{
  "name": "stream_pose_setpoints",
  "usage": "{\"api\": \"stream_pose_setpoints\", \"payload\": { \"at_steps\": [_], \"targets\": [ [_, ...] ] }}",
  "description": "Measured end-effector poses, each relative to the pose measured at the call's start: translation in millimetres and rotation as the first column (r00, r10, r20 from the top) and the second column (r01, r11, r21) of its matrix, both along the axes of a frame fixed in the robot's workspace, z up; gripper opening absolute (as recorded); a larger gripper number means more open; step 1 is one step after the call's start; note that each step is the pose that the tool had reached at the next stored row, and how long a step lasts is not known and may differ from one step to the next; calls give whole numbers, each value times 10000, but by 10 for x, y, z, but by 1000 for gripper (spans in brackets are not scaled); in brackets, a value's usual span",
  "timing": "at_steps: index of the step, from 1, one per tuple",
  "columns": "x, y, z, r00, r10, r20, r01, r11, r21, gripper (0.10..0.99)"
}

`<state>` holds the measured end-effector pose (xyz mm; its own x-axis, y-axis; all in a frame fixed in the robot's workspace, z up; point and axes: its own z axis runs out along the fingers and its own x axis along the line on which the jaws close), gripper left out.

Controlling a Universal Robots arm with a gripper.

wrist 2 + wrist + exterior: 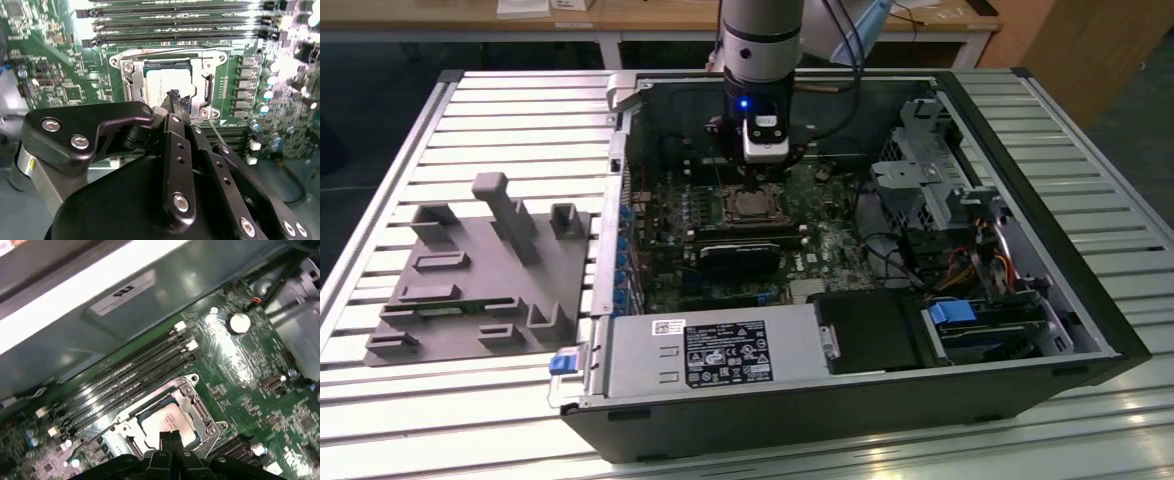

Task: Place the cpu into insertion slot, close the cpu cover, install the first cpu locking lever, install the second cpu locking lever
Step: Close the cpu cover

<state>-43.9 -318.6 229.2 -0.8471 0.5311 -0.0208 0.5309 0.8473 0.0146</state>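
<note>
Directly under end effector, tips clenched together on nothing: cpu, flat dull-silver square, seated in insertion slot. Around it, cpu cover, thin stamped metal frame. Beside tips, thin wire locking lever, seemingly unlatched. Risk: tips slip off springy wire, gouge green board.

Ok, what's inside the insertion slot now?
The cpu lies in it, framed by the cpu cover. The shut hand hides part of the chip; contacts beneath are covered.
</note>
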Motion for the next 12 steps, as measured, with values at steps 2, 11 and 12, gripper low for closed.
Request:
{"api": "stream_pose_setpoints", "payload": {
  "at_steps": [2, 11, 12],
  "targets": [
    [0, 0, -1, 9994, 353, 1, -353, 9994, -1, 102],
    [0, 0, -8, 9802, 1981, 3, -1981, 9802, -5, 102],
    [0, 0, -9, 9764, 2158, 4, -2158, 9764, -5, 102]
  ]
}}
